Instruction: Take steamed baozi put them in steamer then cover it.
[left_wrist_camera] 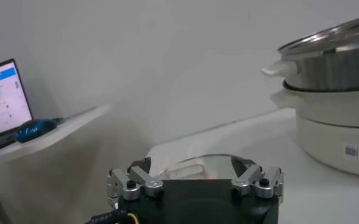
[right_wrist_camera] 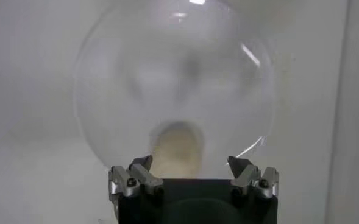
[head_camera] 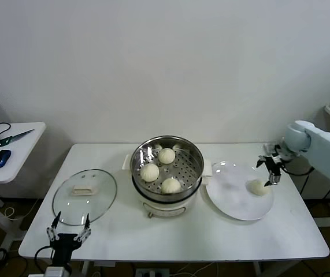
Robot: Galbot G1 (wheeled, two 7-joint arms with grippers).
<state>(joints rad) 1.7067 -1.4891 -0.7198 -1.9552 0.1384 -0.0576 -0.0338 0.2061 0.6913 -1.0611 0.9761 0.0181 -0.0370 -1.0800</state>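
The steamer (head_camera: 167, 168) stands at the middle of the table (head_camera: 124, 242) with three steamed baozi (head_camera: 149, 172) already on its perforated floor; the fourth baozi (head_camera: 258, 187) lies on the white plate (head_camera: 234, 202) toward the table's right edge, and the glass cover (head_camera: 85, 195) lies flat near the front-left corner. Principal risk: the soft, domed bun may roll or skid across the smooth plate if the jaws close off-centre, or be dented if they close too hard. Secondary risk: carrying it low could strike the steamer's raised rim or side handle. The cover, being thin and flat on the table, may slip when gripped by its cream handle (head_camera: 83, 191). The right arm reaches in from the table's right edge, its right tool (head_camera: 272, 174) angled downward just beside the bun, jaws fully spread, holding nothing. The left tool (head_camera: 68, 234) waits at the front edge below the cover, likewise fully spread and empty.
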